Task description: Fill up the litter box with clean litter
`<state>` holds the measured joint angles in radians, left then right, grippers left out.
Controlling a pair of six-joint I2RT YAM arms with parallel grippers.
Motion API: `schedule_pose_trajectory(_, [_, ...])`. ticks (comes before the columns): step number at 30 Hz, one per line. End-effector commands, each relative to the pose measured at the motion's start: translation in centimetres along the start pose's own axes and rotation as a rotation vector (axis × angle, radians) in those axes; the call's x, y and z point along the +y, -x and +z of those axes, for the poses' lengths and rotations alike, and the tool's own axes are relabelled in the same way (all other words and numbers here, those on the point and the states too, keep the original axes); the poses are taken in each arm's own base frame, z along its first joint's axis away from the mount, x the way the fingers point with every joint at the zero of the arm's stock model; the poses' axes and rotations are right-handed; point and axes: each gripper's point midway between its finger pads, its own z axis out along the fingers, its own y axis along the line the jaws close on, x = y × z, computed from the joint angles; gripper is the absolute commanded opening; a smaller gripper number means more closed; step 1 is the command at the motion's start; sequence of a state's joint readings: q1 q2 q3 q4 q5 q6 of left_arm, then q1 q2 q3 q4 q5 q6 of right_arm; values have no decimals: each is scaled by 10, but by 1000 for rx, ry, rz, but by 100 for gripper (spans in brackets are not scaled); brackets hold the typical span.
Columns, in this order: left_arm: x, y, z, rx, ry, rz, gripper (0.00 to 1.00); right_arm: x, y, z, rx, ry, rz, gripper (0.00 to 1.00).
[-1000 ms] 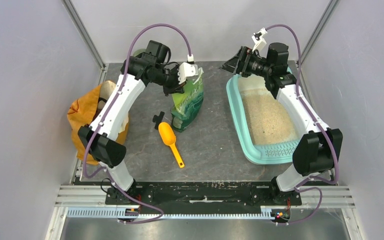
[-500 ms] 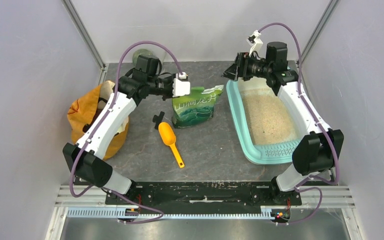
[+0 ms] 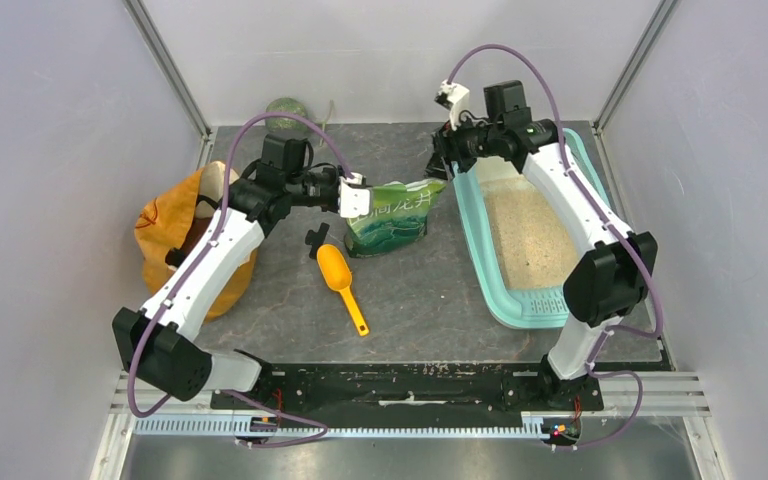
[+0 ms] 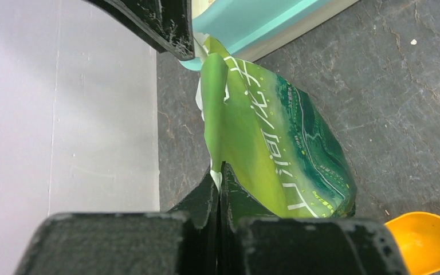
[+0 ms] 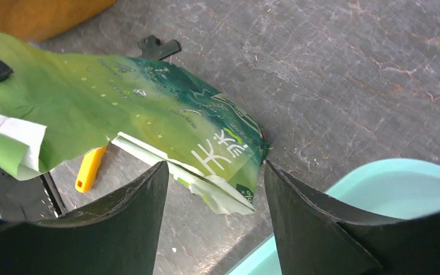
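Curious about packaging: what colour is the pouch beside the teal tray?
The pouch is green, light to dark, with white lettering; clearest in left wrist view.

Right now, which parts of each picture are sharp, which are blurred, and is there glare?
Top external view: even, soft light, all sharp, faint shadows on the table. Left wrist view: the green pouch lettering is crisp, the left gripper close to the lens is blurred. Right wrist view: the right gripper is dark and soft, the pouch sharp. No strong glare in any view.
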<state>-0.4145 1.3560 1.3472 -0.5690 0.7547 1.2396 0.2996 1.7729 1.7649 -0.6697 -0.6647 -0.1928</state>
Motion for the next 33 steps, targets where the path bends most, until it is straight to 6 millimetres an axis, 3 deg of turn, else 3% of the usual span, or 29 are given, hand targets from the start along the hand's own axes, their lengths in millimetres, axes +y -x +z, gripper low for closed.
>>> schedule_pose_trajectory(1, [42, 59, -22, -149, 144, 210, 2, 6, 5, 2, 41, -3, -190, 67])
schedule_pose_trajectory(18, [38, 56, -21, -142, 144, 207, 2, -5, -31, 8, 201, 0, -210, 53])
schedule_pose_trajectory(25, [38, 49, -20, -120, 150, 193, 2, 16, -33, 5, 195, 108, -208, 32])
schedule_pose_trajectory(29, [47, 38, -20, -75, 209, 108, 2, 27, -40, 4, 207, 160, -186, 0])
schedule_pose_trajectory(33, [66, 16, -23, 16, 333, -11, 2, 33, -34, -2, 187, 155, -146, 0])
